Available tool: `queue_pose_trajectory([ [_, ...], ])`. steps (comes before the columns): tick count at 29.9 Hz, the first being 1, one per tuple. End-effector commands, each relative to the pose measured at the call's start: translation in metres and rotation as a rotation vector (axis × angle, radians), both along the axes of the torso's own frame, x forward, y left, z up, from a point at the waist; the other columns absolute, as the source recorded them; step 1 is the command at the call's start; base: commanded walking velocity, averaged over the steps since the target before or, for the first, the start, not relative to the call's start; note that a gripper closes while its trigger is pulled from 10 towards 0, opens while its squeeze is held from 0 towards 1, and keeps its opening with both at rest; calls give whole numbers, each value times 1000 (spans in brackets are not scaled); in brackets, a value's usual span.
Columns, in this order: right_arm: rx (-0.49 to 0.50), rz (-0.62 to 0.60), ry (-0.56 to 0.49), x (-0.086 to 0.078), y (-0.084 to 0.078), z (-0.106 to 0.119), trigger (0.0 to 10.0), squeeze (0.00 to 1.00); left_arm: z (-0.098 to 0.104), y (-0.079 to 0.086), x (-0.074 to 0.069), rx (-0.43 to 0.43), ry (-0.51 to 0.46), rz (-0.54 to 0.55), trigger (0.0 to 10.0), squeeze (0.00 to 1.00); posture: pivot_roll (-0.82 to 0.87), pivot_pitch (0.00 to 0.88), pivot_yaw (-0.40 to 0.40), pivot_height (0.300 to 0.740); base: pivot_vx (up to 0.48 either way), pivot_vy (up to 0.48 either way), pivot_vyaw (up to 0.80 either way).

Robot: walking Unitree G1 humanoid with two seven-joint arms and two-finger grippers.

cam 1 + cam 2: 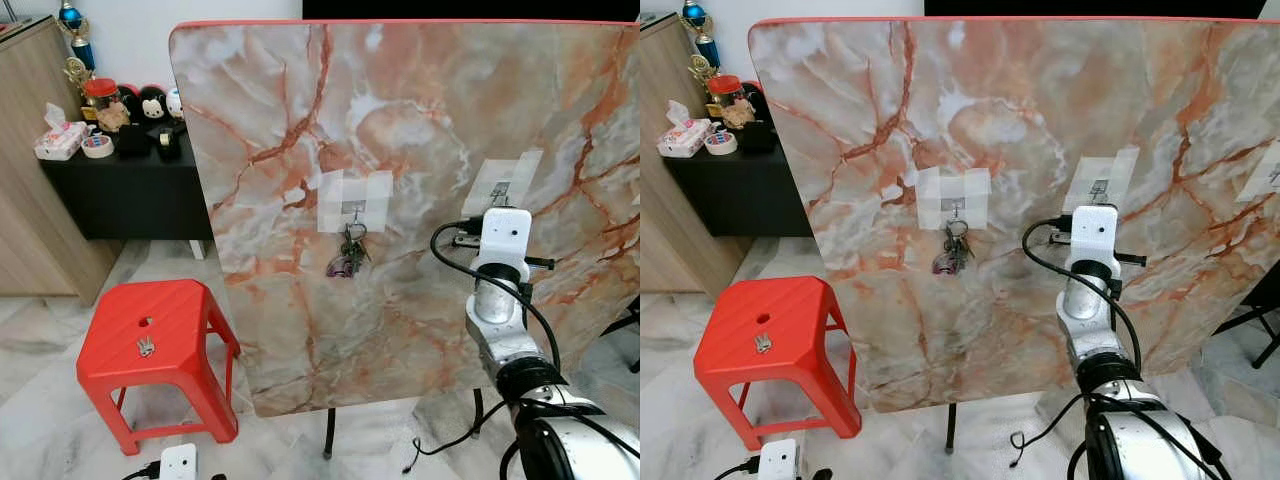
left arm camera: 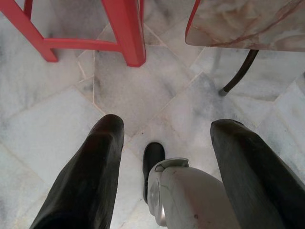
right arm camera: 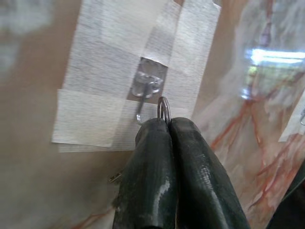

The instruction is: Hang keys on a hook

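A tall marble board (image 1: 420, 120) stands upright with metal hooks taped to it. One bunch of keys (image 1: 348, 252) hangs from the leftmost hook (image 1: 352, 208). My right arm (image 1: 503, 240) is raised to the hook on its right (image 1: 499, 190). In the right wrist view my right gripper (image 3: 167, 123) is shut on a key ring (image 3: 164, 108), whose top sits just beside and below that hook (image 3: 145, 90). Whether the ring touches the hook I cannot tell. My left gripper (image 2: 167, 123) hangs open over the floor.
A red plastic stool (image 1: 150, 340) stands left of the board with a small key (image 1: 146, 347) lying on its seat. A black cabinet (image 1: 120, 190) with clutter is at the back left. Another taped hook (image 1: 1272, 175) sits at the board's right edge. Thin table legs (image 1: 328, 435) stand below.
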State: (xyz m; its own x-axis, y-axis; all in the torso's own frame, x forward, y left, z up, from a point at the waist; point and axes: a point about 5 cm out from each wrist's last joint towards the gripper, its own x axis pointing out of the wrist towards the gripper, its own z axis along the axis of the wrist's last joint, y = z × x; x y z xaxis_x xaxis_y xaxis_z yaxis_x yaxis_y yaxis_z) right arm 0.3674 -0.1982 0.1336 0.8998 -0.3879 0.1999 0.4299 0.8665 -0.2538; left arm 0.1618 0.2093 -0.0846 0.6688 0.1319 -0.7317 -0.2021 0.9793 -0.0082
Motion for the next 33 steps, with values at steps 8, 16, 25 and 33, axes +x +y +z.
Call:
queue_pose_trajectory([
  [8, -21, 23, 4, 2, 4, 2, 10000, 0, -3, 0, -6, -12, 27, 12, 10000, 0, 72, 0, -43, 740, 0, 0, 0],
  [16, -48, 43, 26, 4, 6, 2, 10000, 0, -3, 0, -6, -13, 25, 14, 10000, 0, 71, 0, -44, 740, 0, 0, 0],
  [25, -70, 54, 67, 3, 9, -4, 10000, 0, -3, -1, -5, -13, 27, 12, 10000, 0, 72, 0, -43, 740, 0, 0, 0],
  [33, -63, 57, 67, 4, 9, -4, 10000, 1000, -5, 1, -9, -13, 43, 15, 10000, 0, 72, 0, -42, 740, 0, 0, 0],
])
